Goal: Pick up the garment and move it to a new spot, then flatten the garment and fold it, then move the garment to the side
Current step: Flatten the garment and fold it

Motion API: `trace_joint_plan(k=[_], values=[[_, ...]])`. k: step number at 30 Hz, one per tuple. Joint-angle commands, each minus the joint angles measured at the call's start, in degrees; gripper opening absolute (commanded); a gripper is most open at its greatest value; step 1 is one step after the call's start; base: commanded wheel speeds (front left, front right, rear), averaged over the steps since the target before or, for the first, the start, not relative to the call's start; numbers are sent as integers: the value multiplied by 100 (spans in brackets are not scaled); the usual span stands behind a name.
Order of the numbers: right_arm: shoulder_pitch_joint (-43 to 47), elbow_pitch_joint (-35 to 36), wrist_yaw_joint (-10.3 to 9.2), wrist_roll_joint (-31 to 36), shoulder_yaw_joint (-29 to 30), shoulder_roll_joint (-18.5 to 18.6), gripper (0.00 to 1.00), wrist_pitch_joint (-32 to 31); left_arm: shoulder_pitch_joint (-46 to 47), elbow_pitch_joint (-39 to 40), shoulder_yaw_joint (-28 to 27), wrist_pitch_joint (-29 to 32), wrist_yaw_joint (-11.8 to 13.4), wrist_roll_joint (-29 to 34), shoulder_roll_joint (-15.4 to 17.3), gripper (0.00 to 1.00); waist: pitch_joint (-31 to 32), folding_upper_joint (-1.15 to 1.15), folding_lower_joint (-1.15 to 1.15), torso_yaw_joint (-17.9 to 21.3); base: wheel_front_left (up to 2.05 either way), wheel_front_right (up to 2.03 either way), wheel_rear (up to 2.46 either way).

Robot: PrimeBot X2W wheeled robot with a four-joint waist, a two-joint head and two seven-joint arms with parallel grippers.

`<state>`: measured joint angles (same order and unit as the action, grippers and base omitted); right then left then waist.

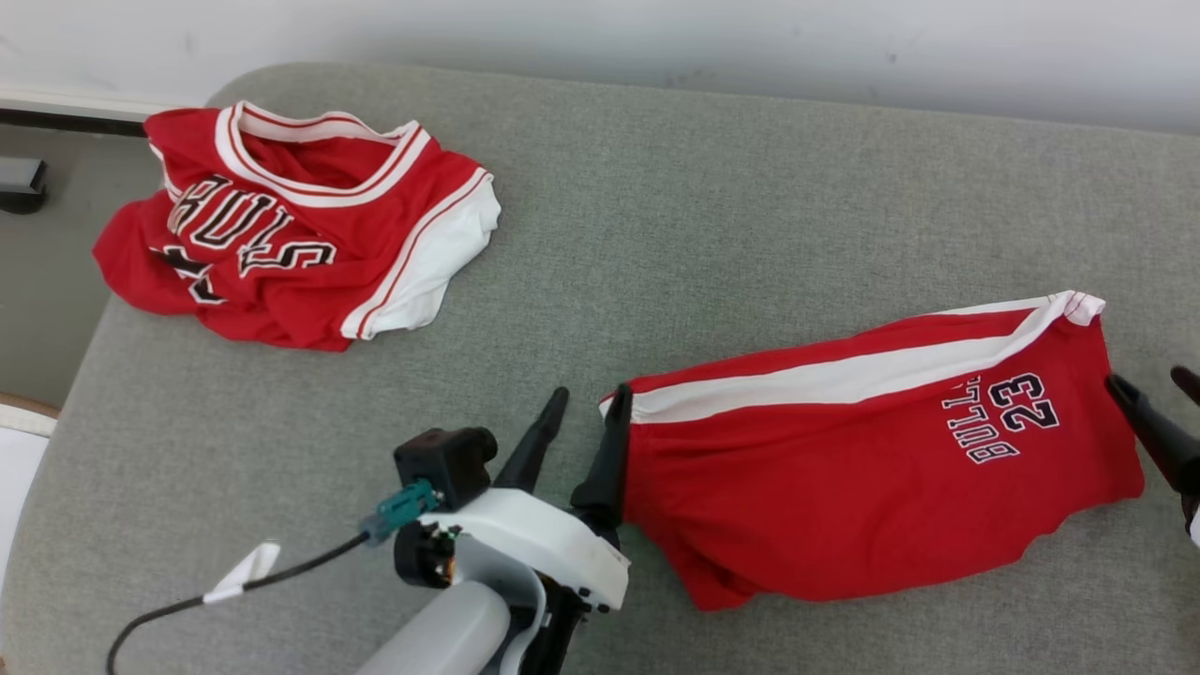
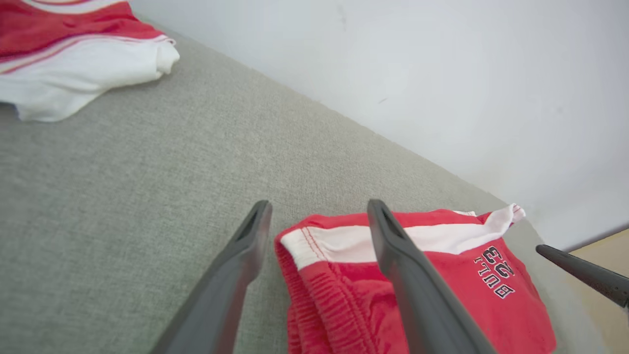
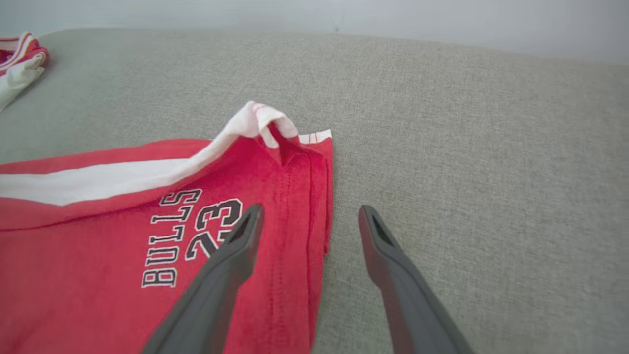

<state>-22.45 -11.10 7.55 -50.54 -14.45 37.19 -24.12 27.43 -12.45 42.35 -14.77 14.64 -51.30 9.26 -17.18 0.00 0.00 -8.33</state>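
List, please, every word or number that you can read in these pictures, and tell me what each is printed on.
"BULLS": on the shorts, near one leg's hem.
"23": on the shorts, beside that word.
"BULLS": across the chest of the jersey, creased, with some letters partly folded under.
The number below it on the jersey is lost in folds and cannot be read.

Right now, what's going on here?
The red basketball shorts with a white side stripe lie spread on the grey fabric-covered table top. The left claw stands open at the waistband end, the right claw open at the leg-hem end; neither grips the cloth. A crumpled red-and-white jersey sits apart, far left.
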Motion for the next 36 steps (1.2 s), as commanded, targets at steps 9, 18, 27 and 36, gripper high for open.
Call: trace_joint_plan(k=[9, 18, 27, 36], values=[[-84, -442, -12, 207, -41, -57, 100, 132, -742, 1016, -622, -36, 185, 2283, -121, 100, -224, 0, 0, -146, 0, 0, 0], [-477, -1319, -10, 240, -190, -435, 100, -137, -1262, 1154, -1039, -36, -198, 3269, -436, 100, -362, 0, 0, -461, 0, 0, 0], [-527, -1365, 16, -308, -514, -820, 0, -337, -1636, 1088, -1516, -37, -543, 3733, -572, 100, -229, 0, 0, -482, 0, 0, 0], [-555, -1494, -12, -707, -187, -569, 0, 87, -1985, 1032, -1865, -37, -838, 4003, -611, 100, 15, 0, 0, -194, 0, 0, 0]])
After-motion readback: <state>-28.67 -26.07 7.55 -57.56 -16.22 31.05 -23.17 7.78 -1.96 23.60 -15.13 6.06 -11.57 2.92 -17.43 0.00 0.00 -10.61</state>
